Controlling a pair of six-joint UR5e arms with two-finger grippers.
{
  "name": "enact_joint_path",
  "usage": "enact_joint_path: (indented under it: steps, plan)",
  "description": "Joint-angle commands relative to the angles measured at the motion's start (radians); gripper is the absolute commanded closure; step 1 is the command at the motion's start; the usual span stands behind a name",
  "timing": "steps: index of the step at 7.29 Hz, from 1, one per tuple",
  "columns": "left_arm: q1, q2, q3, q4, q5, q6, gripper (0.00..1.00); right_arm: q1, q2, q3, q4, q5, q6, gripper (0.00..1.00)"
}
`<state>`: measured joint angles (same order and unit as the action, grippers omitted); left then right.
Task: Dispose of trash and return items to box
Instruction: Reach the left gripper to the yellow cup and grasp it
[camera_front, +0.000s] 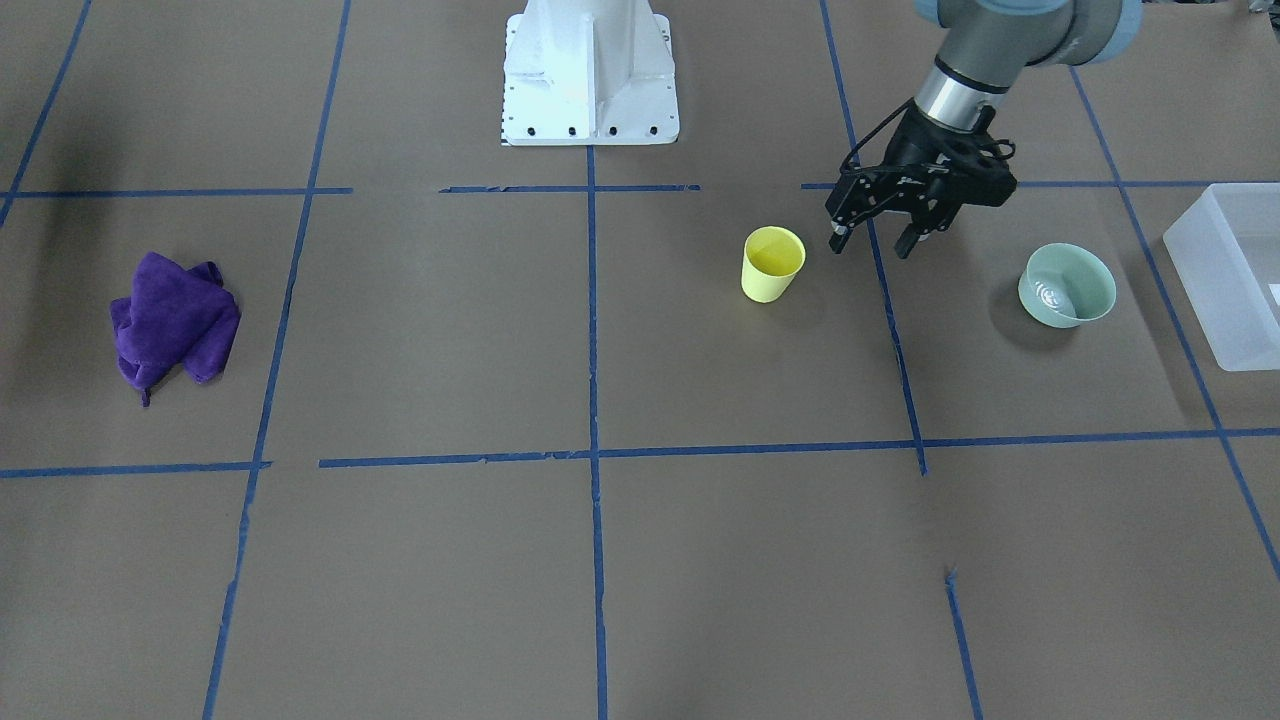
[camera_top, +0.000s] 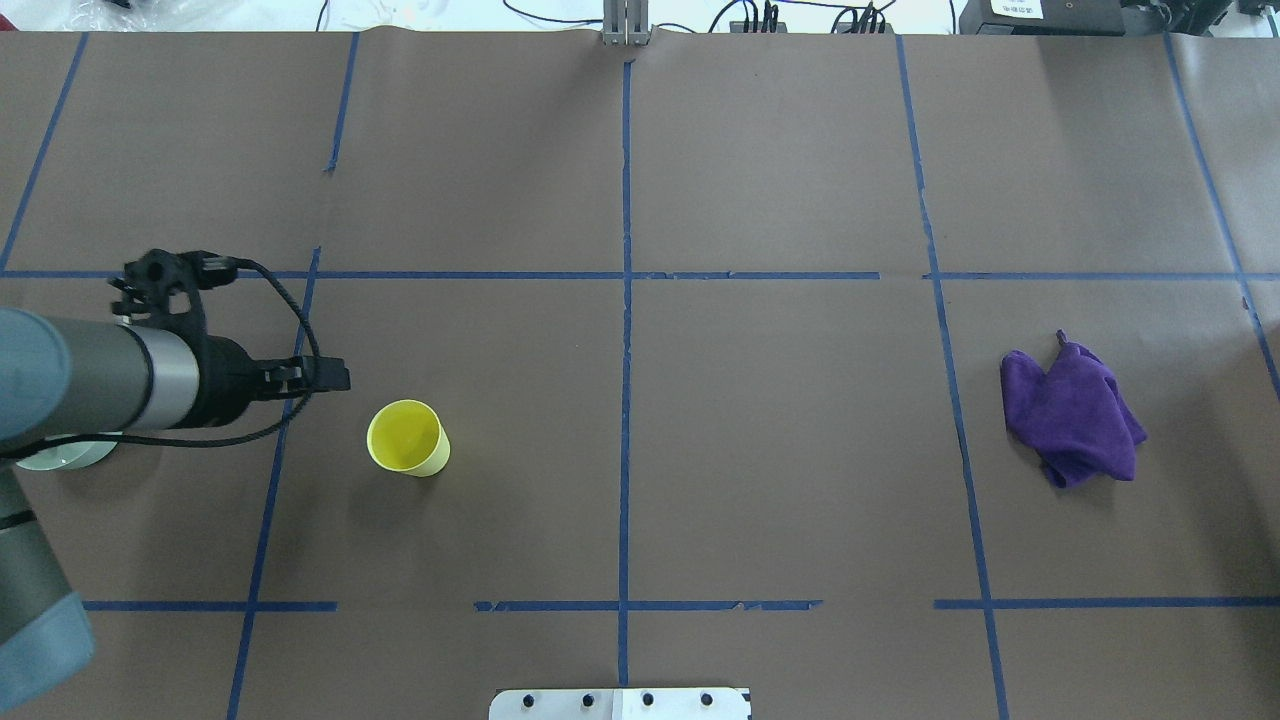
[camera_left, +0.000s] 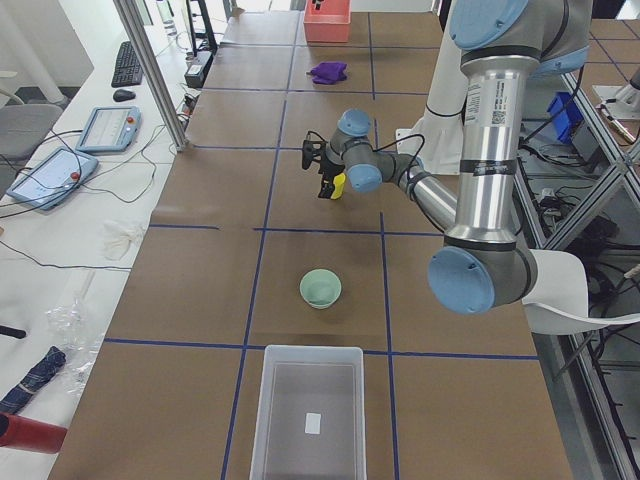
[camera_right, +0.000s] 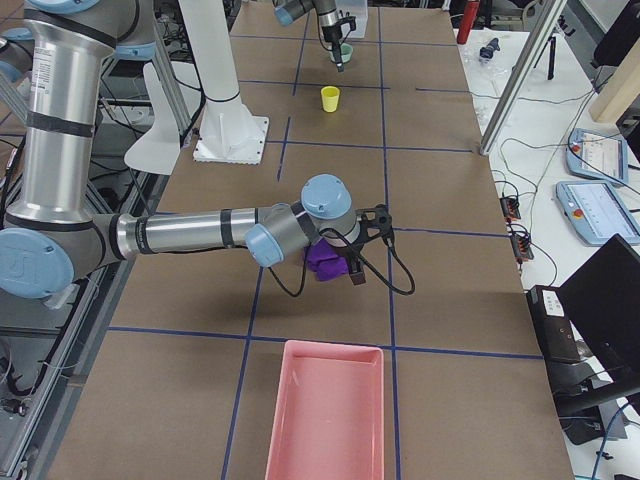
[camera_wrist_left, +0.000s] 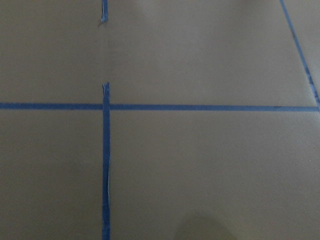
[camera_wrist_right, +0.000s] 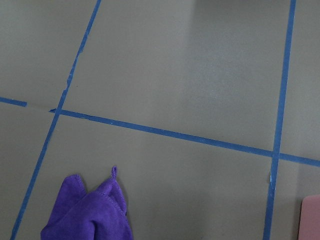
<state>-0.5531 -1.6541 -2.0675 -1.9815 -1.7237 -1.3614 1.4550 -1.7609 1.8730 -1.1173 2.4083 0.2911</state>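
The yellow cup (camera_front: 772, 263) stands upright on the brown table; it also shows in the overhead view (camera_top: 407, 438). The mint-green bowl (camera_front: 1067, 285) sits between the cup and the frosted-white box (camera_front: 1240, 270) at the table's end. My left gripper (camera_front: 872, 245) is open and empty, low over the table between cup and bowl, close beside the cup and apart from it (camera_top: 338, 377). My right gripper (camera_right: 355, 272) shows only in the exterior right view, at a crumpled purple cloth (camera_right: 325, 258); I cannot tell whether it is open or shut.
The purple cloth (camera_front: 172, 325) lies on the far side of the table from the box (camera_top: 1075, 415). A pink tray (camera_right: 325, 410) stands at that end. The white robot base (camera_front: 590, 80) is at the table's edge. Blue tape lines mark the table.
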Motion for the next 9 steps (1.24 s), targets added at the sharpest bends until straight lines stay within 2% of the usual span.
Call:
enact_joint_path:
  steps: [1,2,3,4,6,7,8,9]
  plan:
    - [0.111,-0.073,0.027,0.108,0.090,-0.126,0.26,-0.001,0.000,0.000,0.001,-0.009,-0.001,0.00]
    - [0.128,-0.076,0.038,0.109,0.098,-0.127,0.28,-0.001,0.000,-0.002,0.001,-0.009,-0.003,0.00]
    - [0.140,-0.076,0.049,0.109,0.098,-0.127,0.47,-0.001,0.000,-0.002,0.001,-0.011,-0.001,0.00]
    - [0.150,-0.078,0.064,0.110,0.096,-0.125,0.99,-0.001,0.000,-0.002,0.001,-0.011,-0.001,0.00]
    - [0.136,-0.078,0.049,0.110,0.096,-0.079,1.00,-0.001,0.004,-0.002,0.001,-0.008,0.000,0.00]
    - [0.068,-0.064,0.002,0.115,0.089,0.064,1.00,-0.001,0.009,0.000,0.001,-0.008,0.000,0.00]
    - [-0.039,-0.041,-0.028,0.130,0.043,0.202,1.00,-0.010,0.015,0.002,0.008,-0.009,-0.009,0.01]
    - [-0.183,-0.014,-0.045,0.130,-0.061,0.396,1.00,-0.050,0.029,-0.002,0.074,-0.024,-0.007,0.10]
